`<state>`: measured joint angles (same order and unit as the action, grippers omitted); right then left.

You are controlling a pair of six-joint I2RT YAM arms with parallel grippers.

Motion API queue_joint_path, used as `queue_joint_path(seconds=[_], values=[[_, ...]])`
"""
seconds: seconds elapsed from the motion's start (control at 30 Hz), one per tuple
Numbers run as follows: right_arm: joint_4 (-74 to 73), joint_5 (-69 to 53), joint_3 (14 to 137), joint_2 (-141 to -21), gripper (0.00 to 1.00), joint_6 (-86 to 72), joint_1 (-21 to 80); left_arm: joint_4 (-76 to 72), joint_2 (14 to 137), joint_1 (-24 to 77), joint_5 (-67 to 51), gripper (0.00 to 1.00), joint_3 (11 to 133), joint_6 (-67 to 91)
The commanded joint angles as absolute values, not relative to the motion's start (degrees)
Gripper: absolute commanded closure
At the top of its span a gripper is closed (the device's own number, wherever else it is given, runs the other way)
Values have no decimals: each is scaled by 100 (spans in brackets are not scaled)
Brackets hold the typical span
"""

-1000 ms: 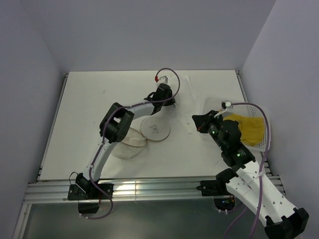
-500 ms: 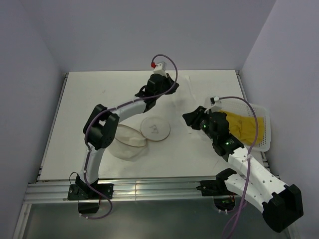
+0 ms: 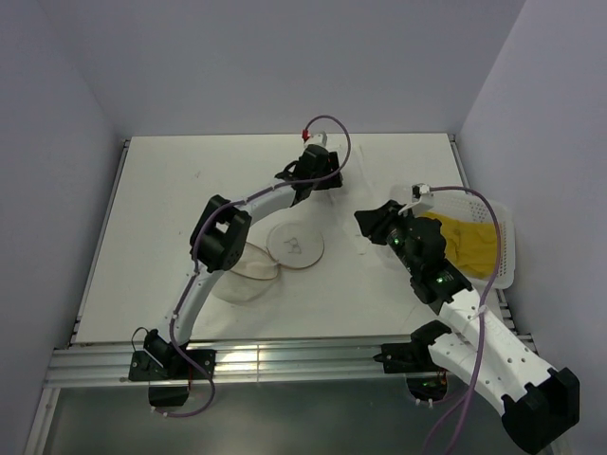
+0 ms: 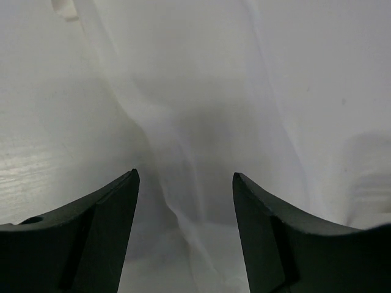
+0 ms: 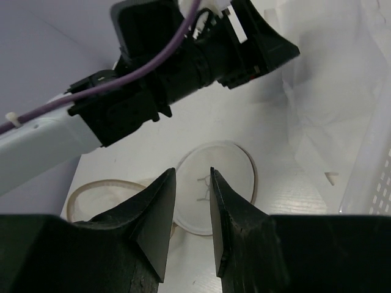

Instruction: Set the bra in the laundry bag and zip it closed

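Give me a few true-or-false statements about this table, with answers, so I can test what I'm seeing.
1. The yellow bra lies in the white basket at the right edge. True.
2. The left gripper is clamped on the bra. False: its jaws stand open over sheer white fabric, far from the basket.
3. The right gripper holds nothing. True: a narrow empty gap shows between its fingers.
4. The round white disc sits inside the basket. False: it lies on the table, between the two arms.
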<state>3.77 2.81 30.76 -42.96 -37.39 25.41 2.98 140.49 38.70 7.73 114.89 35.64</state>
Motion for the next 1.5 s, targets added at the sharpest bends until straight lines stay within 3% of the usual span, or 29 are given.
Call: queue_joint_path(seconds=[0.0,0.37,0.47,0.5,0.63,0.73,0.77,0.8,1.13,1.47], values=[[422,396,3191,-4193,64,-3604,2558,694,14273,3858,809,31,12075,3489],[396,299,3058,-4078,65,-3560,2558,168,14915,3762,264,34,12278,3867],[404,273,3041,-3991,65,-3568,2558,-400,14880,3735,79,41,11947,4086],[404,264,3024,-3973,66,-3568,2566,-622,14819,3727,105,51,11788,4096],[352,176,3041,-3999,66,-3516,2558,-1098,14581,3735,229,66,11426,4192],[334,141,3024,-3999,66,-3524,2566,-1318,14537,3735,255,84,11356,4201],[343,149,3006,-3999,66,-3516,2566,-1388,14528,3735,237,98,11329,4219],[343,158,2997,-3999,66,-3516,2566,-1484,14476,3735,220,100,11286,4227],[510,70,3050,-4307,61,-3621,2558,-2372,12991,3744,-228,100,9977,4166],[369,255,3392,-4166,55,-3490,2558,-2268,11831,3744,-1124,100,9703,4052]])
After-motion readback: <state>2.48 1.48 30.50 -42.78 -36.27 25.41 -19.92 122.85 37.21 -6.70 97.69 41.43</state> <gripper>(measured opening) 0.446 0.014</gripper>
